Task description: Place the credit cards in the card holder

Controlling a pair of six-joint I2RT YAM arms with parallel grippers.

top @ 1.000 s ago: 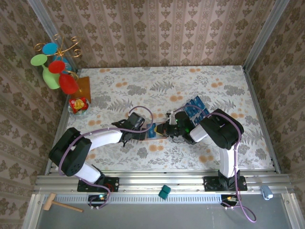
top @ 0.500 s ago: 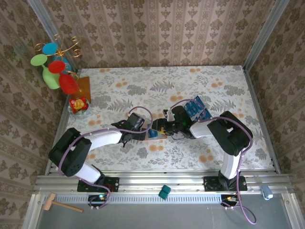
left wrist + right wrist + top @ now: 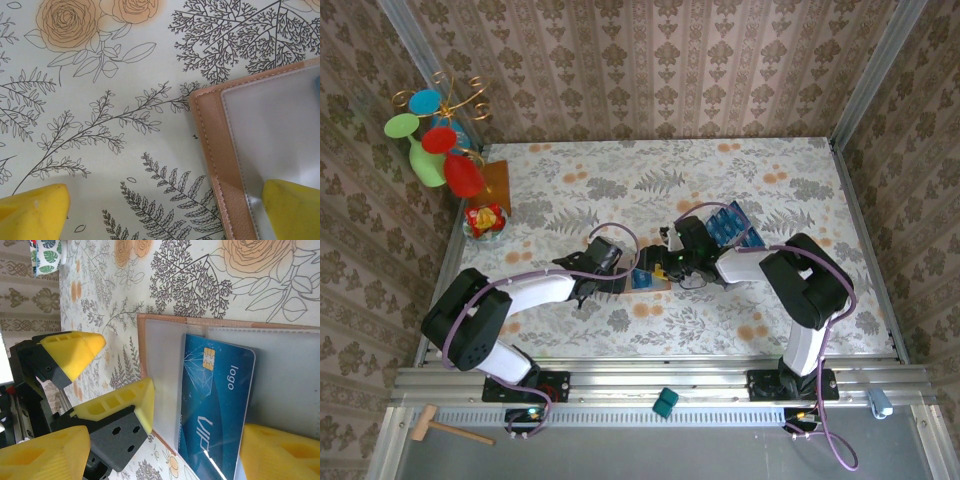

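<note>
Pinkish-brown leather-look card holder (image 3: 656, 285) lies open near the tabletop's middle. At its left edge, the left end effector (image 3: 162, 215) is spread fully and grips nothing, with one finger (image 3: 292, 210) over the clear pocket. One blue credit card (image 3: 215, 405) rests on the grey lining; tucked in or only laid there, cannot tell. The right end effector (image 3: 162, 452) straddles it, jaws wide, gripping nothing. The other credit cards (image 3: 730, 224) sit bunched right of middle, toward the far edge. Judgement: early going, most cards left.

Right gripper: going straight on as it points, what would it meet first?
Probably the credit card lying on the open card holder, just ahead of the right gripper; depth is unclear.
</note>
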